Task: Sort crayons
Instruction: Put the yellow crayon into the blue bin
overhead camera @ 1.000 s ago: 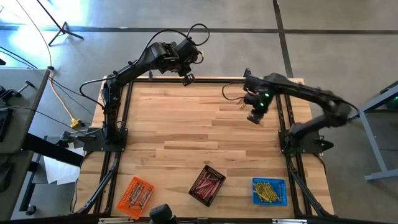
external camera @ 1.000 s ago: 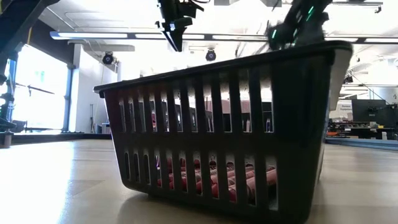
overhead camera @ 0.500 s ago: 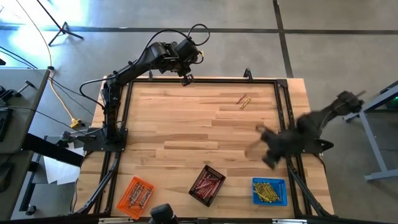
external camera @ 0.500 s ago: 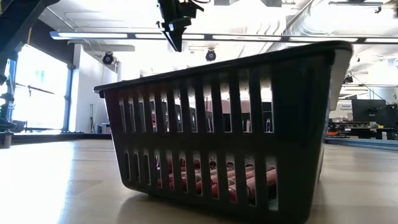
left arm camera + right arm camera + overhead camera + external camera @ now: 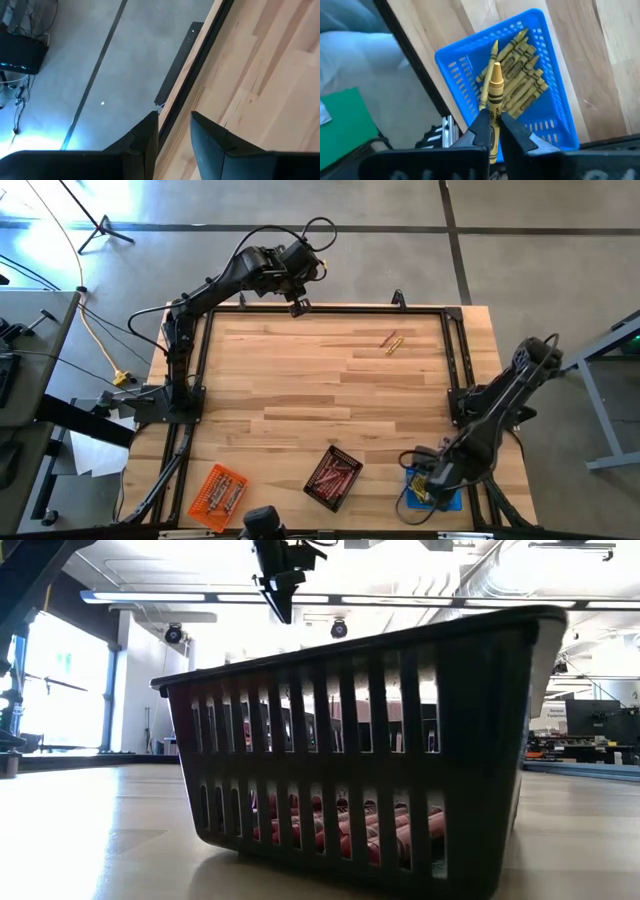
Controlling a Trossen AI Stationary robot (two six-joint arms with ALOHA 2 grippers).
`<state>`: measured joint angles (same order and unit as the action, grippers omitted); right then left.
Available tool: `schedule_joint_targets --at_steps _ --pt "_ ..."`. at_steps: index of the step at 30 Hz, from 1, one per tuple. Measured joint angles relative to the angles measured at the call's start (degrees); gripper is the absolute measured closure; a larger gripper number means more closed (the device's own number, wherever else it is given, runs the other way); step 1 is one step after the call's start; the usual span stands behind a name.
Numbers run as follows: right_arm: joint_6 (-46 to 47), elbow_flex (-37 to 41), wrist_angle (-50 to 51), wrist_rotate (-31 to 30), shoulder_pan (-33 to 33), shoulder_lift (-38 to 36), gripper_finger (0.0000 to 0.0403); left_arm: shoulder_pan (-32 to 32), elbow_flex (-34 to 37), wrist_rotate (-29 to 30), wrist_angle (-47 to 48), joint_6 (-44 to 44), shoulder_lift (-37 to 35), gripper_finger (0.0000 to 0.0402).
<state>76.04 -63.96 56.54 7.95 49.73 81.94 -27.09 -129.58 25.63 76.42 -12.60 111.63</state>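
My right gripper (image 5: 424, 481) hangs over the blue tray (image 5: 447, 476) at the table's near right, shut on a yellow crayon (image 5: 495, 92). Several yellow crayons (image 5: 517, 80) lie in that tray (image 5: 455, 67). Two loose crayons (image 5: 390, 342), one reddish and one yellow, lie flat on the wood at the far right. The black tray (image 5: 333, 477) holds red crayons (image 5: 385, 830), and the orange tray (image 5: 217, 495) holds several more. My left gripper (image 5: 298, 307) waits open over the table's far edge, with nothing between its fingers (image 5: 210, 137). My right gripper pinches the yellow crayon's blunt end part (image 5: 493, 125) between its two fingers. The fingers come from above, pointing steeply down, and the crayon lies along them. Its pointed tip (image 5: 496, 66) sticks out beyond the fingertips, above the crayons in the blue tray.
The three trays stand in a row along the near edge. In the low view the black tray (image 5: 380, 720) fills most of the picture. A black frame rail (image 5: 455, 360) runs along the table's sides. The middle of the wooden top (image 5: 300, 390) is bare.
My right gripper has swung fast from the far right of the table, beside the two loose crayons, toward the near edge, and now hangs over the blue tray. The two loose crayons lie where they were.
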Motion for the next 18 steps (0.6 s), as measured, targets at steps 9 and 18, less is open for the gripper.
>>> schedule_joint_targets --at_steps 9,18 --pt "3.48 0.00 -1.02 -0.39 -1.82 0.95 0.0360 0.00 0.00 -0.02 0.00 0.39 0.00 0.0300" --pt "3.90 -0.04 -0.45 -0.21 -3.33 0.94 0.0336 0.00 0.00 -0.02 0.15 1.64 0.00 0.0300"
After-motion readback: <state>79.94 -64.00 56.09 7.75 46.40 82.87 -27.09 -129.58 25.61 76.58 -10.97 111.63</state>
